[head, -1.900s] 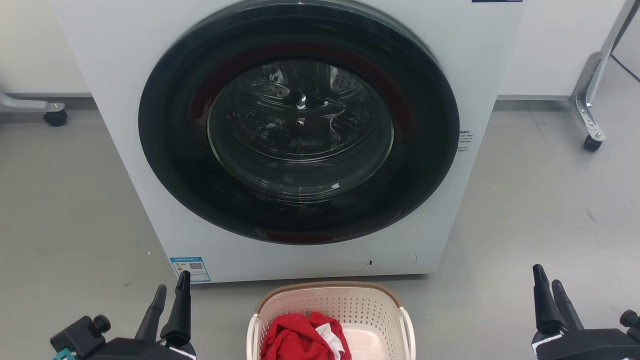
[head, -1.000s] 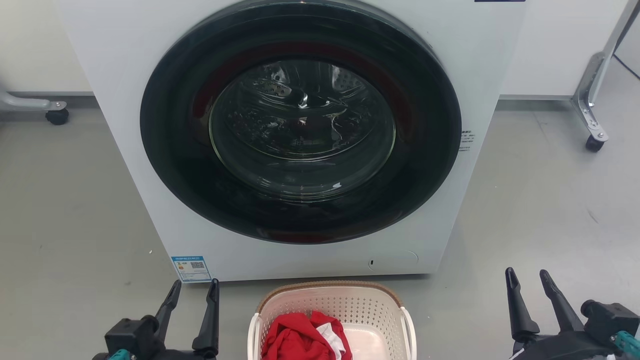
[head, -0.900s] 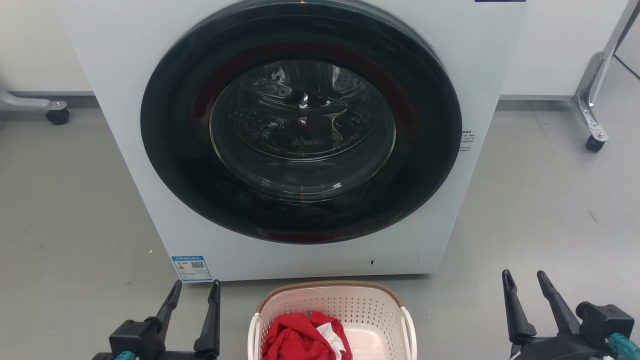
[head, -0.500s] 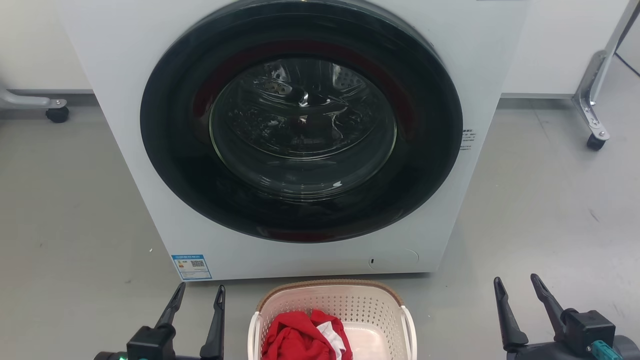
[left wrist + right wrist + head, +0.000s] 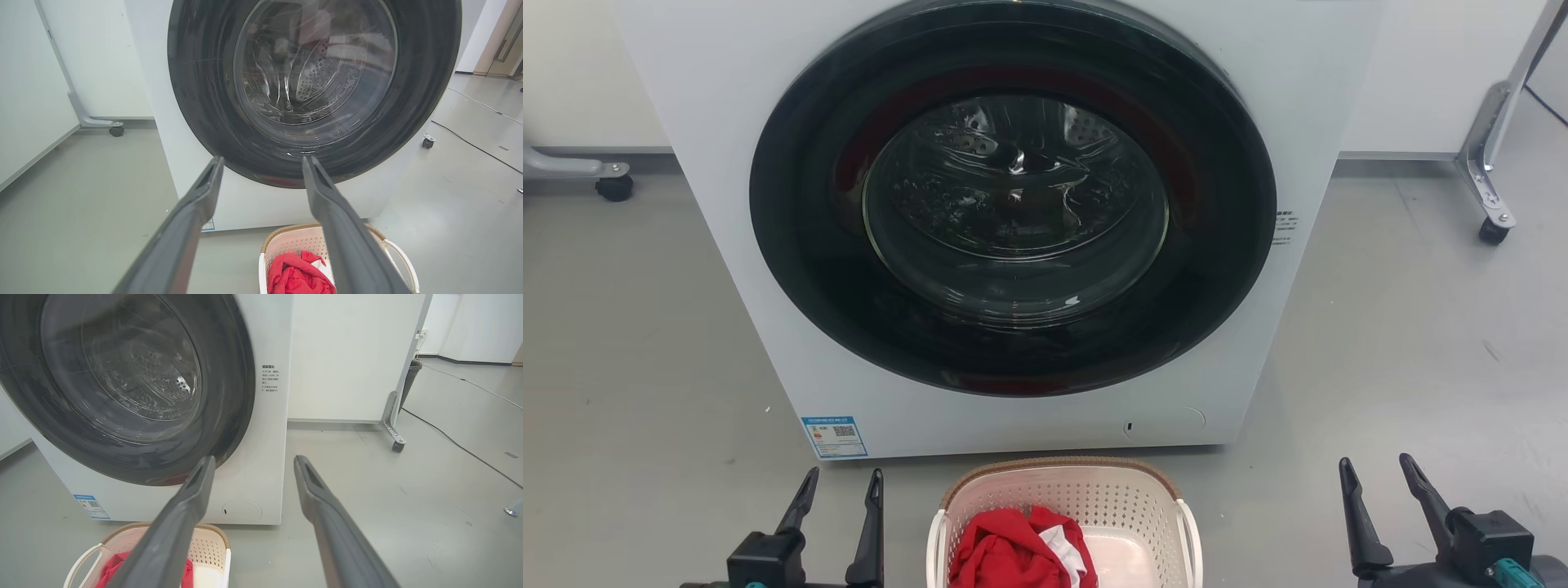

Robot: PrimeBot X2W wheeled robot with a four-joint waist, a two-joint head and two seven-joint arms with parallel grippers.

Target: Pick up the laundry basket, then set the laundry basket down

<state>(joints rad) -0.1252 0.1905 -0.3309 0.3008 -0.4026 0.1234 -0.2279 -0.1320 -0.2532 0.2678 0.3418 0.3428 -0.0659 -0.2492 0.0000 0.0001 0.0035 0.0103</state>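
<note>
The laundry basket (image 5: 1094, 498) is cream-white and perforated, with a brown woven-look rim. It sits on the grey floor just in front of the washing machine, at the bottom centre of the head view. Red and white cloth (image 5: 1013, 551) lies in it. The basket (image 5: 294, 247) appears low in the left wrist view and again, as the basket (image 5: 204, 549), low left in the right wrist view. My left gripper (image 5: 841, 478) stands open to the basket's left, apart from it. My right gripper (image 5: 1376, 465) stands open farther off to the right. Neither holds anything.
A white front-loading washing machine (image 5: 1013, 204) with a dark round door, shut, stands right behind the basket. Wheeled metal frame legs (image 5: 1490, 220) stand at the back right, another caster (image 5: 613, 188) at the back left. A cable (image 5: 461, 445) runs over the floor to the right.
Both grippers have stayed open and turned. The left one has shifted right toward the basket, the right one a little left and lower. The basket has not moved.
</note>
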